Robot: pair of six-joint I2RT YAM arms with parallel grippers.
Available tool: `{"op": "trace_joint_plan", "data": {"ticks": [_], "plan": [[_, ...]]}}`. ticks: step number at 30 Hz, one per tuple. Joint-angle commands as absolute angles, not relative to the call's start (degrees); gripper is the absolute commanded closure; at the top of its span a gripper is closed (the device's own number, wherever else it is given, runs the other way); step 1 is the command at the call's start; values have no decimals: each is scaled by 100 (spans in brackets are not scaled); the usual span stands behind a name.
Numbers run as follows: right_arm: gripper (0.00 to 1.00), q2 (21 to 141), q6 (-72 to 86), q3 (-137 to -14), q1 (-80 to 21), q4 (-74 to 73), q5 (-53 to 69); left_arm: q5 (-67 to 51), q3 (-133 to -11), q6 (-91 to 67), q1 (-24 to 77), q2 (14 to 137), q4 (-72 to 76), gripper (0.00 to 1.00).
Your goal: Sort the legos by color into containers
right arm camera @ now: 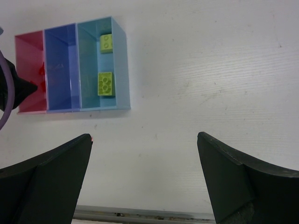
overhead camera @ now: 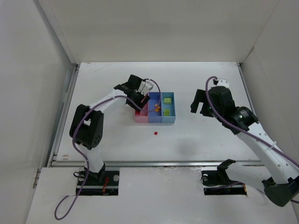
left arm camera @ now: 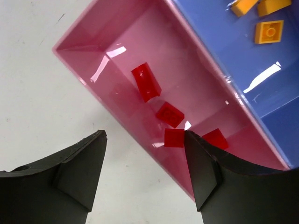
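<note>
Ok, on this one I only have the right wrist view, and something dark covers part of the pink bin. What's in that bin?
Observer: Three red bricks lie in the pink bin, going by the left wrist view.
Operator: And the dark thing?
Observer: It is the left gripper, jaws open and holding nothing, above that bin.
Operator: Anything in the middle bin?
Observer: Orange bricks lie in the blue-violet bin; the left wrist view shows three.
</note>
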State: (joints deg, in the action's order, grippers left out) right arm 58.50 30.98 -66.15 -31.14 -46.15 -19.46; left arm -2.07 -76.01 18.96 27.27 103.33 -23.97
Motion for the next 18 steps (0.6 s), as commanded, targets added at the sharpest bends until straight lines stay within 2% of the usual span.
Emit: {"op": "trace_joint_plan", "data": {"ticks": [1, 6, 15, 18], "plan": [[0, 5739, 3138, -6768, -3129, -4597, -1986, -324, -7796, 1758, 2497, 10152, -2557, 35], [0, 5739, 3138, -6768, -3129, -4597, -1986, -746, -7796, 1758, 2303, 10099, -2680, 35], [0, 5739, 3138, -6768, -3129, -4597, -1986, -2520, -7735, 1705, 1873, 9923, -2742, 33], [0, 5687, 3138, -6768, -3129, -4597, -1986, -2681, -7682, 1644, 1819, 9870, -2742, 32]]}}
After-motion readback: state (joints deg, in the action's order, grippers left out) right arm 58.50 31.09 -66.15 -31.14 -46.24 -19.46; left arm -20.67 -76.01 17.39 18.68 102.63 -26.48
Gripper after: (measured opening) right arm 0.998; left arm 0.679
